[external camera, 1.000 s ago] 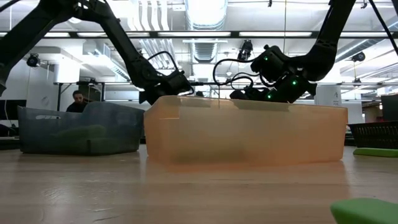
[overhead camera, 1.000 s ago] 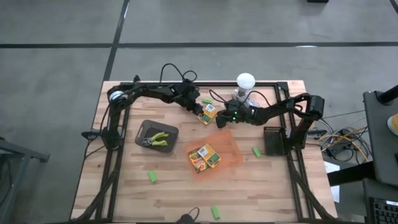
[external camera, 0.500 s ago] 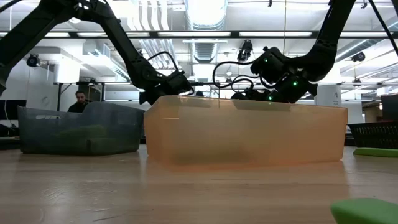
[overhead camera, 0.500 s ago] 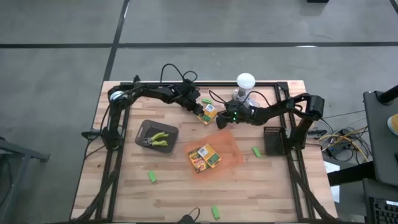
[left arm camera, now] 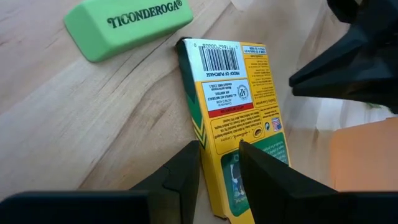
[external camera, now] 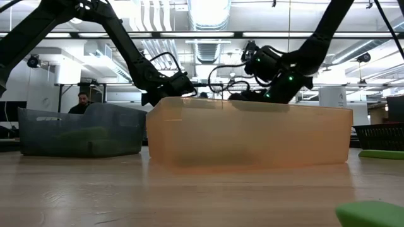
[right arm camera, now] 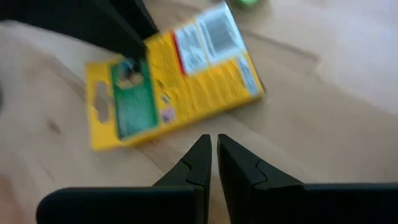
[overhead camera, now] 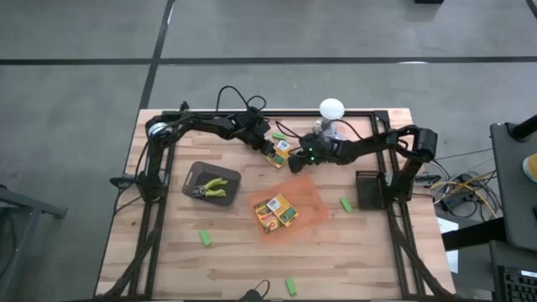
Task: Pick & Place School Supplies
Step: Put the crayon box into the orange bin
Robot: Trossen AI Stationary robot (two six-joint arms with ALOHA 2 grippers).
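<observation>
A yellow-and-green crayon box (overhead camera: 282, 150) (left arm camera: 233, 87) lies at the table's far middle, beside a green eraser (left arm camera: 127, 25). My left gripper (overhead camera: 270, 147) (left arm camera: 217, 149) reaches in from the far left and is part open at this box. My right gripper (overhead camera: 297, 159) (right arm camera: 211, 146) is shut. It hovers just off the box's long edge (right arm camera: 186, 127), on the side toward the table's right, and seems to touch nothing. Two more crayon boxes (overhead camera: 275, 213) lie in the orange tray (overhead camera: 310, 195). My left gripper has its two fingers at the crayon box's end with the green panel (left arm camera: 219, 140). One finger (left arm camera: 183, 171) stands at the thin green side, the other (left arm camera: 261, 174) over the yellow back face. The fingers slant down along the box. Its barcode end (left arm camera: 221, 53) is at the tabletop.
A dark tray (overhead camera: 195, 172) on the left holds one plier-like tool (overhead camera: 214, 186). Green erasers lie loose on the table (overhead camera: 205, 238) (overhead camera: 290, 285) (overhead camera: 345, 204). A white lamp (overhead camera: 331, 109) stands at the far edge, and a black basket (overhead camera: 370, 189) at the right.
My right gripper has tipped at the wrist and shifted slightly toward the crayon box and my left gripper, staying shut. The left gripper and the box have kept still.
</observation>
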